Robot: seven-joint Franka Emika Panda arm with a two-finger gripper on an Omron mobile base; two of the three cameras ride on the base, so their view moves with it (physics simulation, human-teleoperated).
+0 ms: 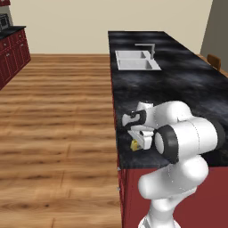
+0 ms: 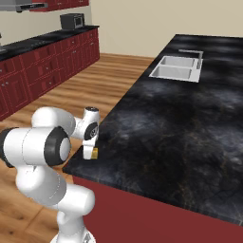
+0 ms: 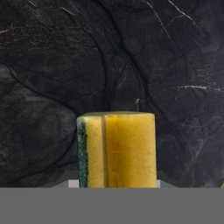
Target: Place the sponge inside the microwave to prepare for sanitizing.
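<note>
The sponge [image 3: 117, 148] is a small yellow block with a dark green layer on one side. It sits at the near left corner of the black stone island counter [image 2: 166, 128]. In the hand view it fills the lower middle, close to the camera. My gripper [image 1: 136, 142] points down at that corner, and the sponge [image 1: 133, 144] shows as a yellow spot between its fingers. From the right, the gripper [image 2: 90, 152] is shut on the sponge [image 2: 95, 153]. The microwave [image 2: 71, 20], a dark box, stands far off on the red cabinets' counter along the back left wall.
A white double sink [image 1: 136, 60] with a faucet is set into the far end of the island. Wooden floor [image 1: 58, 124] lies between the island and the red cabinets [image 2: 42, 66]. The sponge lies close to the counter's edge.
</note>
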